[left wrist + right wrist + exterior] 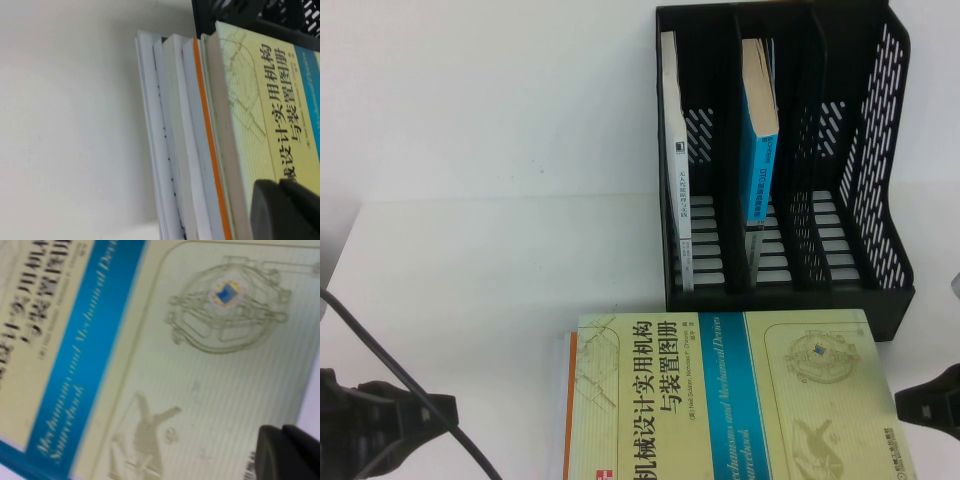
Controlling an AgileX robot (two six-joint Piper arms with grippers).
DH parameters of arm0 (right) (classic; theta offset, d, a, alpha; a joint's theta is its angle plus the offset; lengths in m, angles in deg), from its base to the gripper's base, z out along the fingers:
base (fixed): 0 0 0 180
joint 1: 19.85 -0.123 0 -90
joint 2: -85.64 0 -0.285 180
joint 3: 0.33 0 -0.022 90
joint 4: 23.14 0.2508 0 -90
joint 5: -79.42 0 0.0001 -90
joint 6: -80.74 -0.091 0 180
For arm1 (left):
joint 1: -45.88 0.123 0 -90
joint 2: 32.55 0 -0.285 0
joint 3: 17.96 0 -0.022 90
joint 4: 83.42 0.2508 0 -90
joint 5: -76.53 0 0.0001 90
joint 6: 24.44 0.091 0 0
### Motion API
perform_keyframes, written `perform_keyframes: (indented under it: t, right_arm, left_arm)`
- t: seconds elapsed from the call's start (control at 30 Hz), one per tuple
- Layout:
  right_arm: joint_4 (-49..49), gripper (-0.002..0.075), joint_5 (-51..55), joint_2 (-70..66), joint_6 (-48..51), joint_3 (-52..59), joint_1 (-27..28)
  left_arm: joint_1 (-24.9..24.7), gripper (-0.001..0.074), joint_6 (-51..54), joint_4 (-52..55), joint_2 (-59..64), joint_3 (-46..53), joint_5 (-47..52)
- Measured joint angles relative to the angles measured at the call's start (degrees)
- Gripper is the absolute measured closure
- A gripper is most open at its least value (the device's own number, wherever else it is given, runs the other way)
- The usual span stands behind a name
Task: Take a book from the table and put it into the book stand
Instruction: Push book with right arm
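**Book still flat on the pile, both arms low at the frame's bottom corners**

At lower left of the high view the left gripper (420, 412) sits just off the pile's edge, fingers clenched on nothing; its wrist view shows the dark fingertips (285, 210) over the near edge of the book (740, 400). The book lies flat at bottom centre, topmost on a stack (175, 150) of white books on the table (470, 250), likely so it can be taken first. Above it, at upper right, the stand (880, 200) stands just beside the book's far edge, with a white book (675, 170) and a blue book (760, 130) upright in its left slots; the right slots look free. At lower right, the right gripper (932, 405) hovers by the book's corner; its fingers are closed.
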Motion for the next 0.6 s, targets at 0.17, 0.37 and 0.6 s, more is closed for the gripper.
perform_keyframes:
  t: [0.17, 0.37, 0.6]
  right_arm:
    - [-6.3, 0.0729, 0.01, 0.0, -4.14, 0.0, 0.0]
    - [-9.07, 0.0729, 0.39, -2.42, -6.54, 0.0, 0.0]
    - [-8.75, 0.0729, 0.7, -5.39, -6.81, 0.0, 0.0]
  left_arm:
    - [0.0, 0.0738, 0.89, -0.04, 0.0, 0.0, 1.12]
    - [0.0, 0.0738, 1.03, -0.13, 0.0, 0.0, 1.23]
    - [0.0, 0.0738, 1.03, -0.13, 0.0, 0.0, 1.23]
